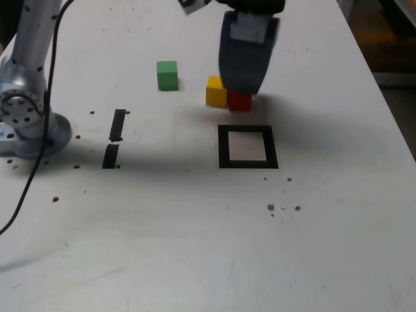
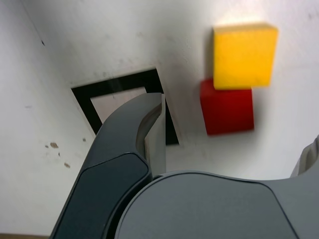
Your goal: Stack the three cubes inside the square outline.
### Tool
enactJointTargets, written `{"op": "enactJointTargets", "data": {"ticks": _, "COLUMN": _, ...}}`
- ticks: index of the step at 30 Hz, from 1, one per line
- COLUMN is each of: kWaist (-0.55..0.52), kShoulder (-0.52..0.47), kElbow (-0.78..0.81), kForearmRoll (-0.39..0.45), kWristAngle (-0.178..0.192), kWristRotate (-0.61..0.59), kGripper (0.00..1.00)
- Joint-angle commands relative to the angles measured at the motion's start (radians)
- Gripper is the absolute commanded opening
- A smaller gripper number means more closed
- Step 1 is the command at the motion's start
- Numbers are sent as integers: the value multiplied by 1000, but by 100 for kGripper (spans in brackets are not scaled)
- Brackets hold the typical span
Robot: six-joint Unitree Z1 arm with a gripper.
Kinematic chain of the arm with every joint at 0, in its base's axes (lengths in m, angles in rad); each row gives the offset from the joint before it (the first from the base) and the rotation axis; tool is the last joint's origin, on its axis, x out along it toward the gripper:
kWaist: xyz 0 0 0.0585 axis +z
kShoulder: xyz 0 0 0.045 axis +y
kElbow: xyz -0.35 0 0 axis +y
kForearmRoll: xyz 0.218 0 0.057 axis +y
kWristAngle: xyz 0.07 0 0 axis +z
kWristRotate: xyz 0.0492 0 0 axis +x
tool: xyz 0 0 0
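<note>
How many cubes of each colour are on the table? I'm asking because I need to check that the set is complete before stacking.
Green cubes: 1
Yellow cubes: 1
Red cubes: 1
Total: 3

You see no readable text | no labels or brands legible to you | no numbers you can read | no signs shown to you, on the cubes (image 1: 167,76), the square outline (image 1: 224,148), the bench (image 1: 162,240) or the end effector (image 2: 199,206)
</note>
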Motion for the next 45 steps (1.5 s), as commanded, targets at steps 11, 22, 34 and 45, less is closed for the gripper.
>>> {"op": "enactJointTargets", "data": {"ticks": 11, "kWaist": -25, "kShoulder": 9, "kElbow": 51, "kForearmRoll": -25, "kWristAngle": -47, "kWristRotate": -53, "kGripper": 100}}
{"op": "enactJointTargets", "data": {"ticks": 22, "kWaist": -4, "kShoulder": 47, "kElbow": 77, "kForearmRoll": -109, "kWristAngle": -19, "kWristRotate": -52, "kGripper": 99}}
{"op": "enactJointTargets", "data": {"ticks": 34, "kWaist": 44, "kShoulder": 122, "kElbow": 79, "kForearmRoll": -169, "kWristAngle": -16, "kWristRotate": -30, "kGripper": 97}}
{"op": "enactJointTargets", "data": {"ticks": 45, "kWaist": 59, "kShoulder": 126, "kElbow": 65, "kForearmRoll": -191, "kWristAngle": -42, "kWristRotate": -31, "kGripper": 69}}
